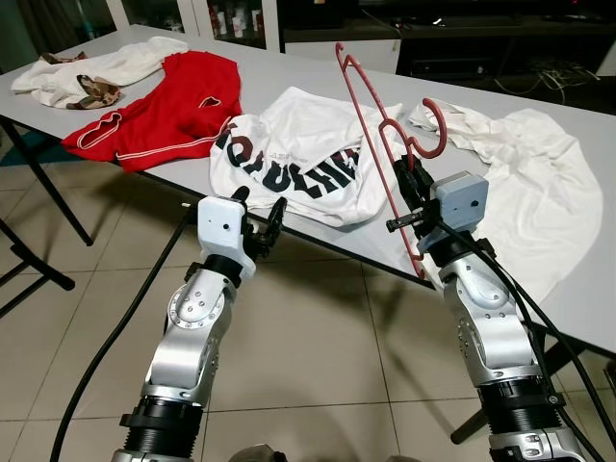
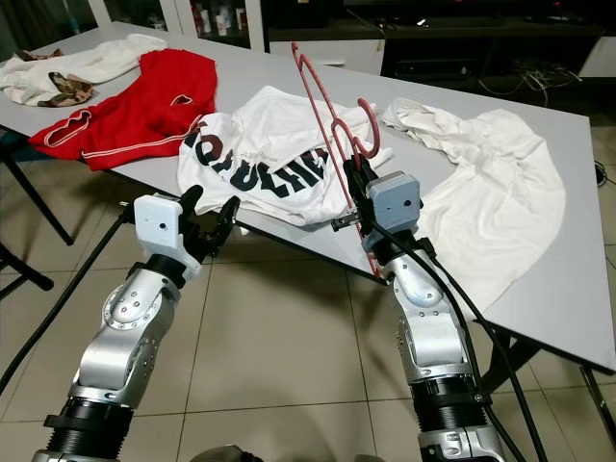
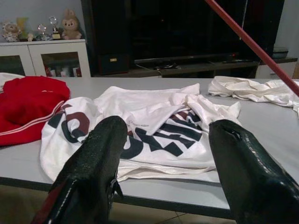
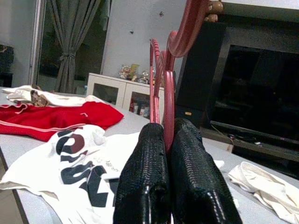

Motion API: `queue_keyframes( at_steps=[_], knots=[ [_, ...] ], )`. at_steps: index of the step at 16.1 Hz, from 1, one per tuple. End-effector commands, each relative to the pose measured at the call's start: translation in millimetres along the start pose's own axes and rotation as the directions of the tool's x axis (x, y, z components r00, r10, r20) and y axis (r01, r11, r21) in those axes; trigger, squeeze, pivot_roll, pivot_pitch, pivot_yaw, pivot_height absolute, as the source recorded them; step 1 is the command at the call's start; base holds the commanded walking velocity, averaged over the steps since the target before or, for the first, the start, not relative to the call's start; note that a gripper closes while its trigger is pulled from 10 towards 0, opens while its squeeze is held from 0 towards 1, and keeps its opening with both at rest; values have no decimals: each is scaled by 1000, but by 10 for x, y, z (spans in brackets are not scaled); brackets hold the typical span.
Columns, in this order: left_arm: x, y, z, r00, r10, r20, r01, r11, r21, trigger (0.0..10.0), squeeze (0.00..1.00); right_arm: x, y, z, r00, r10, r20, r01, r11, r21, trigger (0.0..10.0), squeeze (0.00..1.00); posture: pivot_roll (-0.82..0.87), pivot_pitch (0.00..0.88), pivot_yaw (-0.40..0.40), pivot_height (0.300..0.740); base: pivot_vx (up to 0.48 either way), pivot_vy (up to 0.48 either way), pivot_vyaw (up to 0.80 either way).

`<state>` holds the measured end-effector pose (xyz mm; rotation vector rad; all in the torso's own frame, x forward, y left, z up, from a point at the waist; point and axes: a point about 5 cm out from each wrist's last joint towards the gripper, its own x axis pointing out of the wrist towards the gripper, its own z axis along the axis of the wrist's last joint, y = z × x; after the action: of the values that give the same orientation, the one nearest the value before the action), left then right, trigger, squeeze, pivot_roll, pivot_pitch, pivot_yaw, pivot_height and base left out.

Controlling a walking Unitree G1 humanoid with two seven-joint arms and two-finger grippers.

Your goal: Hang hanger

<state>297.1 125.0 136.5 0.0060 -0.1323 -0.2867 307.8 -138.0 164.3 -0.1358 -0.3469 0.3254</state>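
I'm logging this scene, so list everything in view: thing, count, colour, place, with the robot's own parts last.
hanger: one, red, held up over the table's near edge by the right tool.
printed T-shirt: one, white with dark lettering, mid-table.
red shirt: one, red with white trim, on the table to the robot's left.
white garment: one, white, spread on the table to the robot's right.
pale garment: one, cream with a patterned patch, at the far left corner.
table: one, grey, in front of the robot.
cabinet: one, white with glass doors, behind the table.
left tool: one, black fingers, open, near the table's edge.
right tool: one, black fingers, shut on the hanger.
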Motion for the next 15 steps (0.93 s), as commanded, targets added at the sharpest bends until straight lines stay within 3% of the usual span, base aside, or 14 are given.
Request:
queue_keyframes(
  at_steps=[1,7,10,15],
  knots=[
    [14,-11,27,1000,-6,10,6,1000,7,10000,0,-2,-29,26,1000,-9,4,9,1000,-1,10000,0,-58,0,63,736,0,0,0],
    [3,-25,7,1000,-7,3,7,999,43,10000,0,-6,-20,11,1000,6,-6,-6,1000,3,10000,0,-58,0,62,736,0,0,0],
    [4,-23,-1,1000,-1,-5,1,998,67,10000,0,-15,68,0,995,102,-14,-101,995,19,10000,0,-55,0,60,736,0,0,0],
    [2,-22,-13,1000,5,-9,-4,996,93,10000,0,17,108,93,978,210,12,-207,969,-138,10000,0,-54,0,56,736,0,0,0]
  ],
)
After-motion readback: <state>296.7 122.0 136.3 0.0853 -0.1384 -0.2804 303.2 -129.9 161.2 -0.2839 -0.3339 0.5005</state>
